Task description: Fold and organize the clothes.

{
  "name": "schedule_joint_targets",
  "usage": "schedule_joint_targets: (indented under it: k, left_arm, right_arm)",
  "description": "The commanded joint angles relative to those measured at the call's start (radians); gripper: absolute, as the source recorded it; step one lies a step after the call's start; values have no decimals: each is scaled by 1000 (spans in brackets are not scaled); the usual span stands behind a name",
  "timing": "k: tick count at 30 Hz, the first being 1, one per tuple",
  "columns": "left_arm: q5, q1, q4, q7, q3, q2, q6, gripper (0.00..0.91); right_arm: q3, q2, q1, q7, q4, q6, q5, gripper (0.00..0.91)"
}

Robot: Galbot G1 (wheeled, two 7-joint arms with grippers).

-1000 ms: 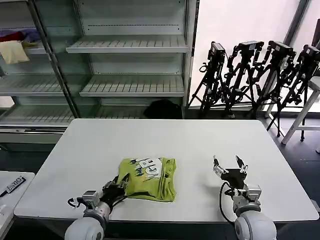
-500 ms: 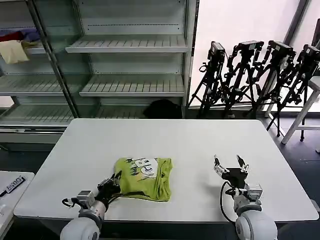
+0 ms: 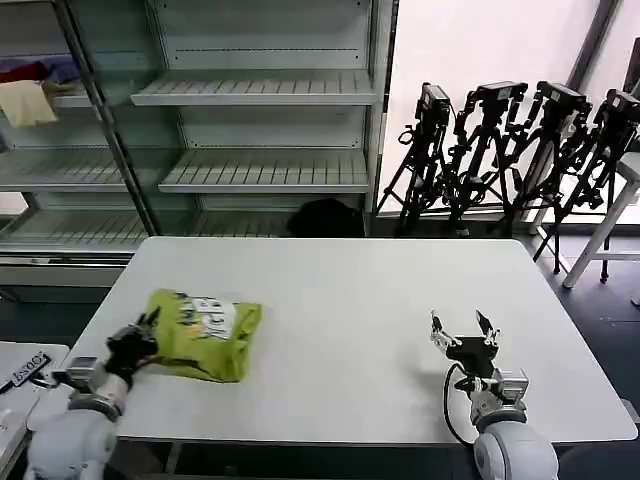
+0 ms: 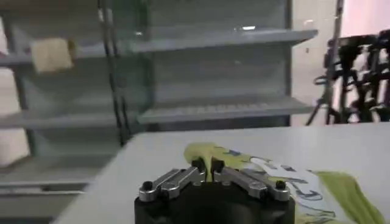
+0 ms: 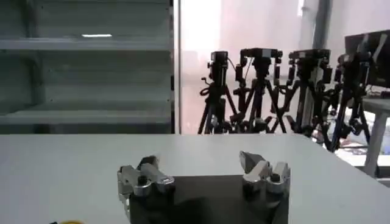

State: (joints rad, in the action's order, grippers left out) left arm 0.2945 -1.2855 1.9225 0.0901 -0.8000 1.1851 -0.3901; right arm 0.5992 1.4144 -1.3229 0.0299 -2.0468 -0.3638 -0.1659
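The lime yellow-green T-shirt [image 3: 205, 335] lies folded into a small bundle at the table's near left, its white and dark print facing up. My left gripper [image 3: 140, 338] is shut on the bundle's left edge, close to the table's left side. In the left wrist view the two fingers [image 4: 206, 167] pinch a fold of the yellow-green T-shirt [image 4: 268, 176], which spreads out beyond them. My right gripper [image 3: 461, 331] stands open over the table's near right, well away from the shirt. Its fingers [image 5: 204, 164] have only bare table between them.
The white table [image 3: 350, 290] is bare across its middle and far half. Grey shelving [image 3: 260, 130] stands behind it, with cream, red and purple garments [image 3: 30, 90] on an upper left shelf. Black tripods [image 3: 510, 150] line the back right. A lower white surface [image 3: 25, 375] sits at left.
My left gripper has dragged the folded shirt from the table's near middle to its near left. The right gripper has stayed still and open.
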Motion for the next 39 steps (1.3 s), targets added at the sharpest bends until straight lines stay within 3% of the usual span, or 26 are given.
schedule_joint_targets:
  k: [1,7,15,23,26,34,39]
  left_arm:
    - [-142,80,-104,122,-209,-308,80,0]
    - [-259,99,-5,156,-121,-334,93,0]
    - [-433,19,104,207,135,-214,157,0]
    - [-466,25,138,113,486,2,75,0]
    - [-446,49,97,70,546,46,48,0]
    - [-321,104,41,-10,625,102,-19,0]
    - [-285,120,36,-40,674,128,-51,10]
  right_arm:
    - [1,0,-5,1,3,6,-3,907]
    - [10,-1,-18,2,1,12,-9,907]
    - [28,-7,-42,3,10,27,-18,907]
    - [31,-2,-50,5,18,35,-15,907]
    - [29,0,-52,7,15,34,-12,907]
    - [-3,14,-51,5,7,16,5,907]
    - [-41,19,-37,-7,-33,-59,-16,907]
